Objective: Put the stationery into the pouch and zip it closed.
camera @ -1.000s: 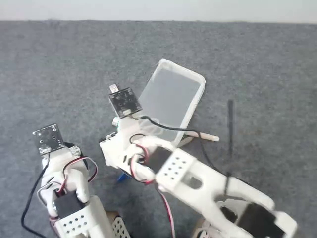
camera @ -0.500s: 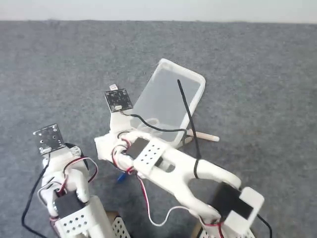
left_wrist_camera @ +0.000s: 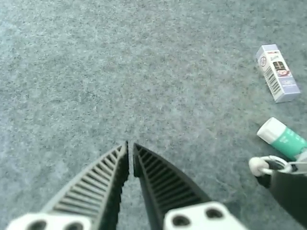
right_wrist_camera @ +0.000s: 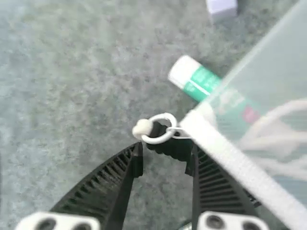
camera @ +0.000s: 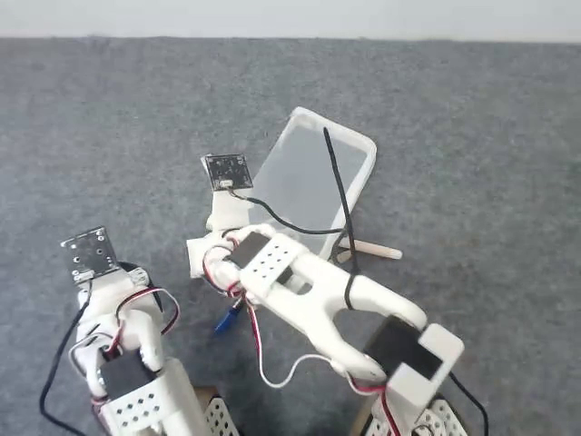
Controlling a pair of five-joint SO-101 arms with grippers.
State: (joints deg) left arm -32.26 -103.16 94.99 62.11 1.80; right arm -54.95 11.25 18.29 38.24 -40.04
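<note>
Straddling the zipper pull ring (right_wrist_camera: pixel 143 128) at the corner of the pouch (right_wrist_camera: pixel 268 72), the right gripper (right_wrist_camera: pixel 165 149) is holding its jaws apart, seemingly to grab it; the left gripper (left_wrist_camera: pixel 129 146) is hovering closed, clear of the work.

Table covering (left_wrist_camera: pixel 120 72): grey carpet-like cloth, matt, with a rough short nap. Pouch (right_wrist_camera: pixel 268 86): frosted translucent plastic, smooth, edged with white woven zipper tape. Zipper pull ring (right_wrist_camera: pixel 160 129): thin bright metal carrying a matt white bead. Glue stick (right_wrist_camera: pixel 196 79): smooth plastic, white cap and green body, slight sheen. Eraser (left_wrist_camera: pixel 277 72): wrapped in a printed paper sleeve. Left gripper (left_wrist_camera: pixel 130 148) and right gripper (right_wrist_camera: pixel 165 149): matt black plastic with ribbed faces, on matt white plastic mounts. Stick (camera: pixel 377 249) beside the pouch: pale, wood-like, unvarnished
</note>
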